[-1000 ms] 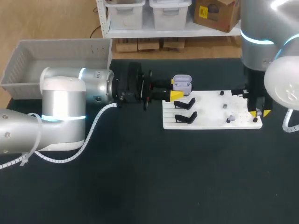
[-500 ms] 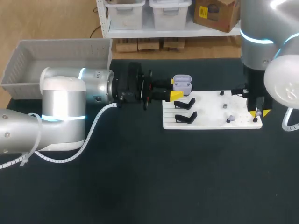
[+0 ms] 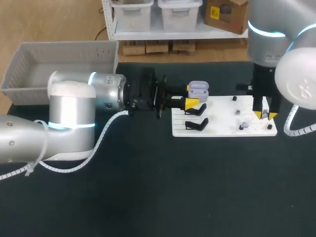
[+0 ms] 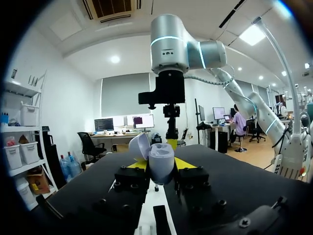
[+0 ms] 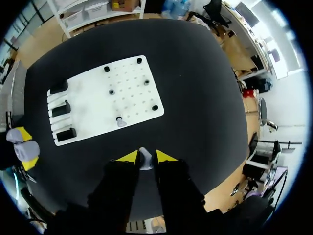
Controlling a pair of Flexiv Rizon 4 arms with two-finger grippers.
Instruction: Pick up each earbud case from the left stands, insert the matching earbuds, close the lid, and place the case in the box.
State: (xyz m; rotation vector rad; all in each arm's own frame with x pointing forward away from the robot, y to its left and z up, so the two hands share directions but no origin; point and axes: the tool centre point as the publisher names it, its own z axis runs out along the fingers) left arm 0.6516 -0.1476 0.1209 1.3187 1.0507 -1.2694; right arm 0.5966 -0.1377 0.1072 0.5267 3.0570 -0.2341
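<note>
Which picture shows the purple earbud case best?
The left wrist view: the earbud case sits close, lid open, gripped by the left gripper. The head view shows it small; the right wrist view, even smaller.

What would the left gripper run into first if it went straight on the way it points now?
Probably the right gripper, hanging dead ahead over the white board with its earbud; the open case in the left gripper would touch it first. Height unclear.

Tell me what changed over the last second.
The left claw carried the open case slightly to the right. The right claw lifted off the white board with an earbud pinched between its tips. The black stands and remaining earbuds stayed put.
</note>
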